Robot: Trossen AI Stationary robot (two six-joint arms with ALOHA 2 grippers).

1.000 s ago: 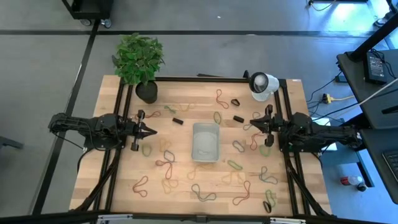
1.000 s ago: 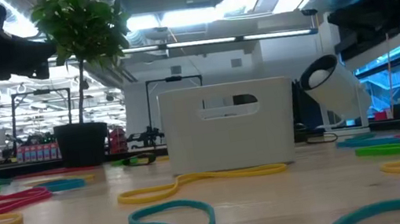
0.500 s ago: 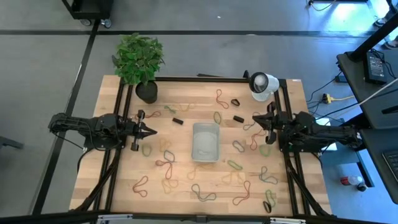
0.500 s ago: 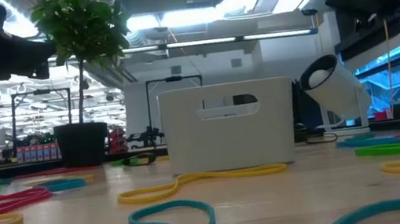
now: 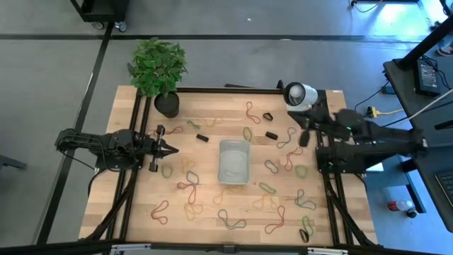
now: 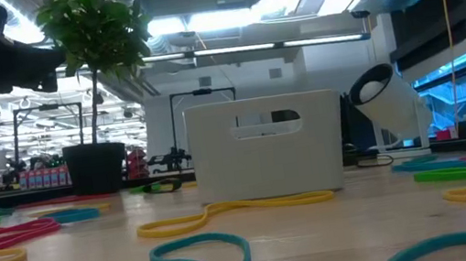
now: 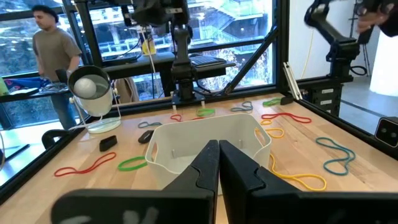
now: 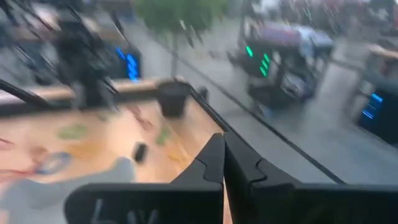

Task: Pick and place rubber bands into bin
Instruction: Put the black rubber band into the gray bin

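1. The bin [image 5: 234, 161] sits upright near the middle of the wooden surface [image 5: 134, 205]. From above its inside looks bare, with no loop visible in it.
2. The rubber bands [image 5: 192, 210] lie scattered flat on the surface all around the bin, none touching a hand. Some lie left of it, a cluster lies on the near side, others lie to its right and along the far edge.
3. In the low view a yellow band [image 6: 236, 210] lies just in front of the bin's near wall, and a teal band [image 6: 209, 245] lies nearer the camera.
4. The left hand [image 5: 172, 149] is at the left side of the surface, level with the bin and well apart from it, pointing toward it. Its fingers [image 7: 208, 168] are pressed together with nothing between them.
5. The right hand [image 5: 304, 136] is at the far right of the surface, near the white lamp [image 5: 299, 95], and raised above the surface. Its fingers [image 8: 214, 163] are closed against each other and hold nothing.
6. A potted plant [image 5: 159, 71] stands at the far left corner.
7. A small black block lies on the surface between the plant and the bin.
8. In the left wrist view a person [image 7: 55, 59] stands in the room beyond the surface.
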